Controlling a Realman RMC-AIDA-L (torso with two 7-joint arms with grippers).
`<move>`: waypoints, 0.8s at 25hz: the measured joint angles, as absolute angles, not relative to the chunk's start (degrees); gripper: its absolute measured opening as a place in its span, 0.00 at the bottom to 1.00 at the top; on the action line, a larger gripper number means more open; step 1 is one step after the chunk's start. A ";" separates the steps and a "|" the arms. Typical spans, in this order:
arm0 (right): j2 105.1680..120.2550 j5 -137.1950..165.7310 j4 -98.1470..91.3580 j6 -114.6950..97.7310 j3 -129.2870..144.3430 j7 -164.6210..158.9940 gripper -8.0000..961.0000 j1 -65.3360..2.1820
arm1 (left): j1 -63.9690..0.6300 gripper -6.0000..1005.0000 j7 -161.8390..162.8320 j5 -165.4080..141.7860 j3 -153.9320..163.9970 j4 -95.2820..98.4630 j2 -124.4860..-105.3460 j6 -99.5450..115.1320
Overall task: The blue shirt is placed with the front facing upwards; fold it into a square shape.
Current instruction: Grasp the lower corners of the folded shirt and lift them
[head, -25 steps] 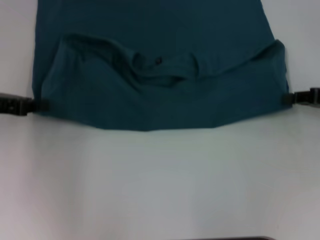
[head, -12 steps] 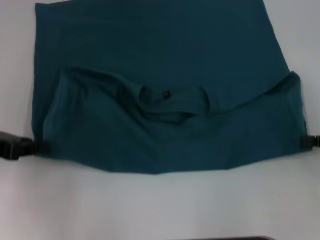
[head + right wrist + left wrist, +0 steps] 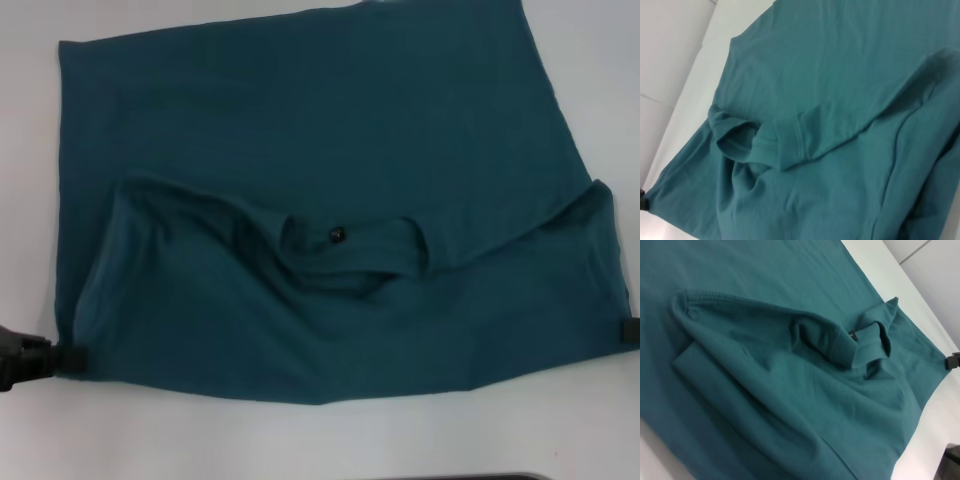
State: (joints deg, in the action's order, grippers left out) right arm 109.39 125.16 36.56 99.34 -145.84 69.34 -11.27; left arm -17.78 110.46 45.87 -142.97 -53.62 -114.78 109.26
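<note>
The blue shirt [image 3: 330, 200] lies spread on the white table [image 3: 300, 440], plain teal side up over most of its area. The collar end is doubled over onto the body, forming a rumpled upper layer along the shirt's near edge. The ribbed collar [image 3: 350, 250] sits roughly mid-width on that folded layer, puckered, with a small dark label [image 3: 336, 235] showing inside it. No chest print is visible from any view.

Left gripper [image 3: 62, 357]: at the near left corner of the shirt, at the fold edge; dark fingers appear closed onto the cloth there. Right gripper [image 3: 628, 330]: at the near right corner of the shirt, only a dark tip in frame, touching the fold edge; whether it pinches the cloth cannot be told.

The folded layer runs between the two grippers, its near edge bowing toward the robot in the middle. In the left wrist view the opposite gripper's dark tip shows at the shirt's far corner.

No containers present.
</note>
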 joint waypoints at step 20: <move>109.84 127.17 36.03 99.64 -148.75 71.52 0.10 -8.24 | -18.05 0.03 108.16 41.32 -143.54 -50.95 -112.77 108.37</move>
